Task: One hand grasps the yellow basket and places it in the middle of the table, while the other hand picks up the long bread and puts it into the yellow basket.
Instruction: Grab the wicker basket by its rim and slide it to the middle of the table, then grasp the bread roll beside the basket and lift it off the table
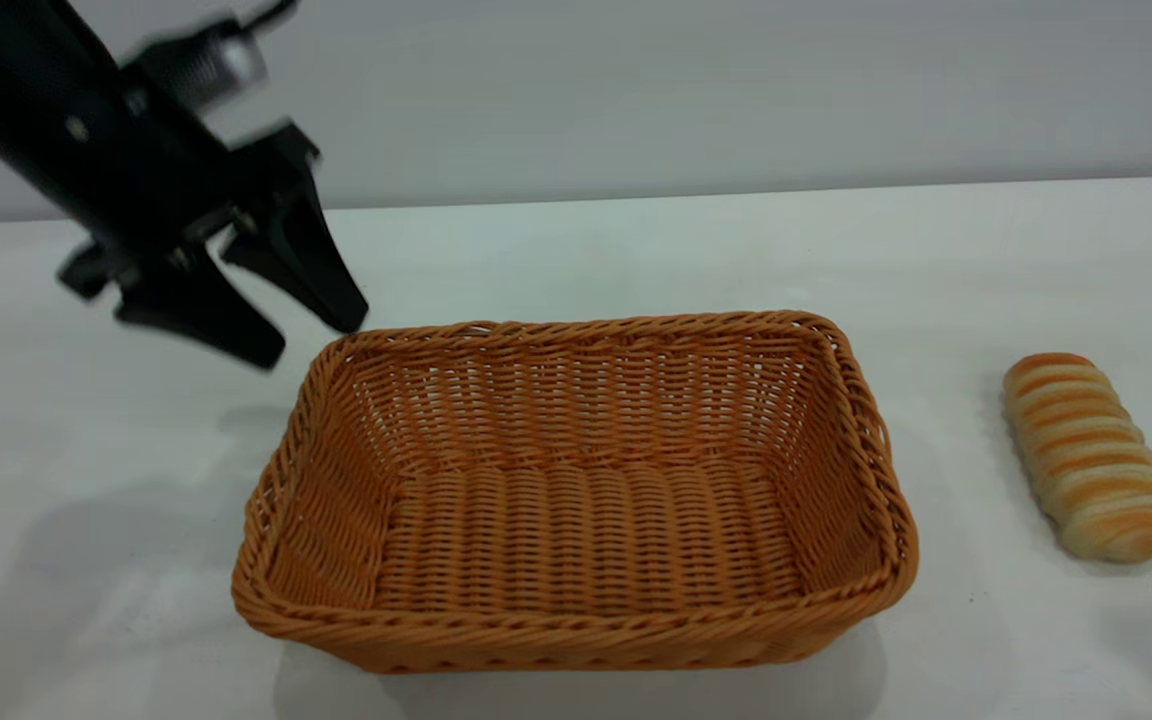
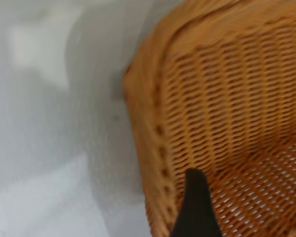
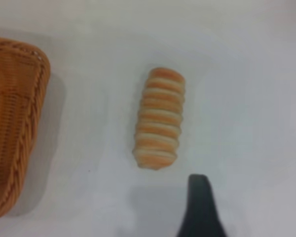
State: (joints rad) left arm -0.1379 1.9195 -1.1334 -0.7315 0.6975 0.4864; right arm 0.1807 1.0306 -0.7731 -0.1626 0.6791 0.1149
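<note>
The yellow basket [image 1: 576, 610] stands empty on the white table [image 1: 636, 250], a little left of centre. My left gripper [image 1: 308, 335] hangs open just above and outside the basket's far left corner, holding nothing. One of its fingers [image 2: 196, 207] shows over the basket's inner wall in the left wrist view. The long bread [image 1: 1091, 455] lies on the table to the right of the basket, apart from it. My right gripper [image 3: 214, 212] hovers open high above the table, still well away from the long bread [image 3: 159, 118]. Only one black finger [image 3: 200, 210] of it shows.
A pale wall runs behind the table's far edge. Bare tabletop lies left of the basket, behind it, and between the basket rim [image 3: 37, 98] and the bread.
</note>
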